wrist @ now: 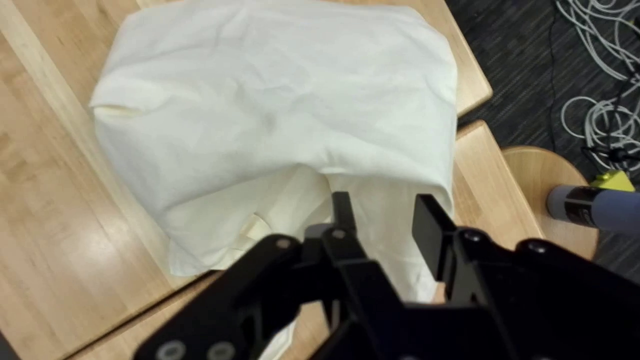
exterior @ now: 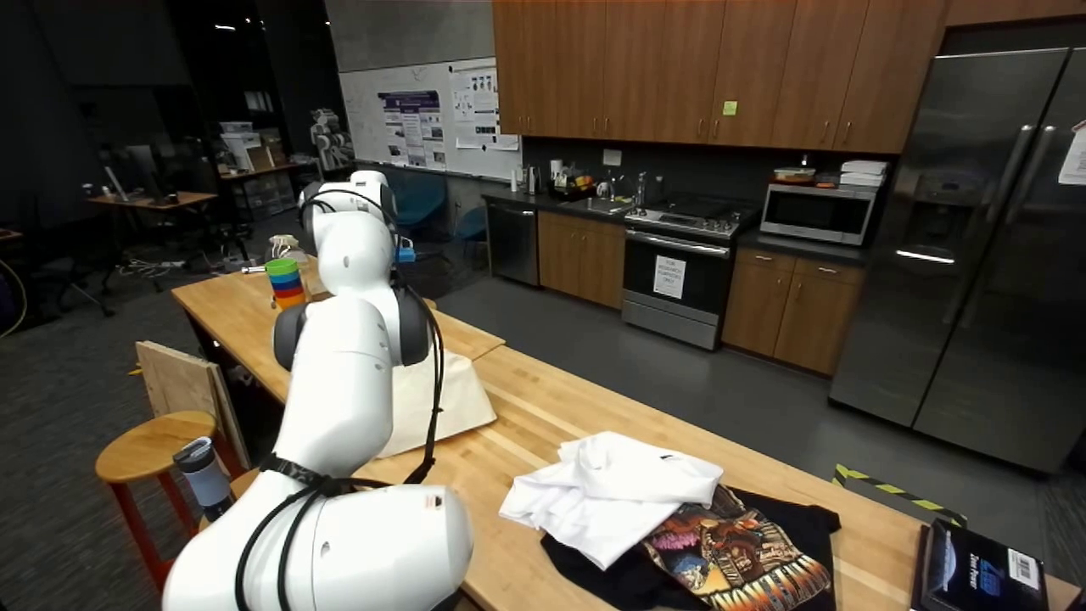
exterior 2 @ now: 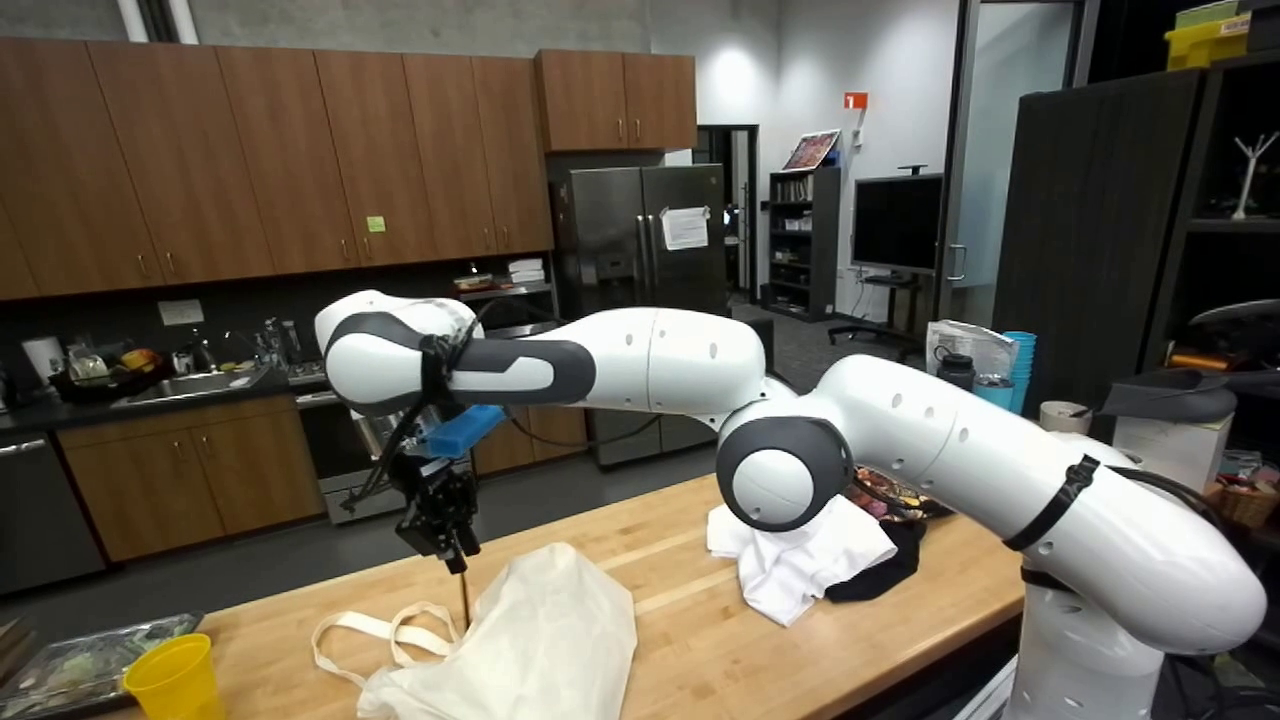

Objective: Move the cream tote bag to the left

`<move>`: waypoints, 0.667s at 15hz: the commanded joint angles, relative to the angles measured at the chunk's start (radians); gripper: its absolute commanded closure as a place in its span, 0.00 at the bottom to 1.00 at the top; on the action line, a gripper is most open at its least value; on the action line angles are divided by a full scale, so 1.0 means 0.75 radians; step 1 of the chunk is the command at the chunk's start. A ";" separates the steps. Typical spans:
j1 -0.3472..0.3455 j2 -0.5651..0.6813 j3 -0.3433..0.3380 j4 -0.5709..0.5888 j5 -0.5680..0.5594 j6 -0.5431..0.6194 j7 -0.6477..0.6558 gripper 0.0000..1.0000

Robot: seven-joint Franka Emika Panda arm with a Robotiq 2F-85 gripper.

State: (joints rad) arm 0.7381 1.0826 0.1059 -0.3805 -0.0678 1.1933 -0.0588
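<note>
The cream tote bag (exterior 2: 550,640) (exterior: 441,399) lies crumpled on the wooden table, its straps spread toward the yellow cup's side. In an exterior view it is partly hidden behind the arm. In the wrist view it fills the upper middle (wrist: 280,110), with its opening facing the gripper. My gripper (wrist: 384,205) is open, with a clear gap between its fingers. The fabric around the bag's mouth shows below the gap, and nothing is clamped. In an exterior view the gripper (exterior 2: 457,562) points down above the table, beside the bag near its straps.
A white shirt (exterior: 611,492) and a black printed shirt (exterior: 738,560) lie on the table. A yellow cup (exterior 2: 177,680) and a clear-lidded tray (exterior 2: 90,665) stand beyond the straps. Stacked coloured cups (exterior: 286,284) stand at the far end. A stool (exterior: 157,445) stands alongside.
</note>
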 commanded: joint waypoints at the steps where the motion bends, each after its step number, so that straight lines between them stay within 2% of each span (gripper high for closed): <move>1: 0.024 0.017 -0.120 0.077 -0.131 -0.160 0.000 0.32; 3: 0.019 -0.070 -0.173 -0.009 -0.192 -0.160 0.062 0.19; 5: 0.020 -0.090 -0.210 0.015 -0.222 -0.166 0.152 0.05; 7: 0.020 -0.112 -0.236 0.023 -0.229 -0.175 0.270 0.00; 10: 0.008 -0.138 -0.227 0.020 -0.188 -0.218 0.439 0.00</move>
State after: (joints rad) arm 0.7442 1.0081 -0.0613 -0.3595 -0.2266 1.0718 0.1648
